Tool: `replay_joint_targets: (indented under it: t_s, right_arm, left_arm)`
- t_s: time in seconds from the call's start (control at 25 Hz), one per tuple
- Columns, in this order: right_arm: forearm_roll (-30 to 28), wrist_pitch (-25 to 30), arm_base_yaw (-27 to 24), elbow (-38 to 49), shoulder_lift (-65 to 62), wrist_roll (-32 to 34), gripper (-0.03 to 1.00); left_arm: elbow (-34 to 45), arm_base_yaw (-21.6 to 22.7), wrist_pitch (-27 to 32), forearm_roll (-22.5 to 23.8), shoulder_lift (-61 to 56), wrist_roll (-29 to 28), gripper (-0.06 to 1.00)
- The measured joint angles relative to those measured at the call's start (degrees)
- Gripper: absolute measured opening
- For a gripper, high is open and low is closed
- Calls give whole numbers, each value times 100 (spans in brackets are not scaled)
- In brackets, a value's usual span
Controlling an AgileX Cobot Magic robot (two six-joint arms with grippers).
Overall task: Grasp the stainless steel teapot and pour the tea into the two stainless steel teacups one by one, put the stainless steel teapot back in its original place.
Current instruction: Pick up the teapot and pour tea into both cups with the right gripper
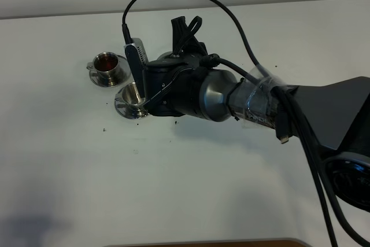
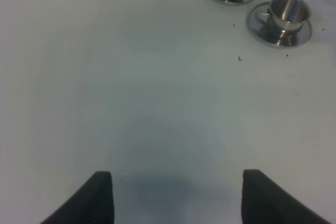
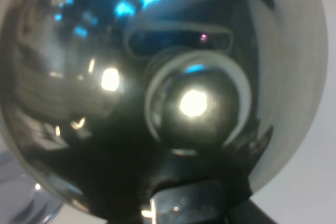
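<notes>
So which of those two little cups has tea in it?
The farther cup, clear of the arm: its inside is dark reddish-brown. The nearer cup, beside the arm, shows bare shiny steel inside.

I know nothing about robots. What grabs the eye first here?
A big black arm stretches across the white table. Near its tip, one small steel teacup holds dark tea; the other teacup, nearer the arm, looks empty. The mirror-bright teapot and its knob fill the right wrist view.
</notes>
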Motion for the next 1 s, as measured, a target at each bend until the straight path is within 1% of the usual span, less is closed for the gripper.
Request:
replay_joint_targets:
  t_s: [0.12, 0.48, 1.0]
  right_arm:
    - [-59, 0, 36, 11, 40, 5, 19]
    - [-485, 8, 89, 22, 195, 5, 19]
    - [-1201, -8, 146, 29, 205, -1, 19]
  left_arm:
    - [0, 0, 0, 0, 0, 0, 58]
    - [0, 0, 0, 0, 0, 0, 58]
    - [0, 0, 0, 0, 0, -13, 58]
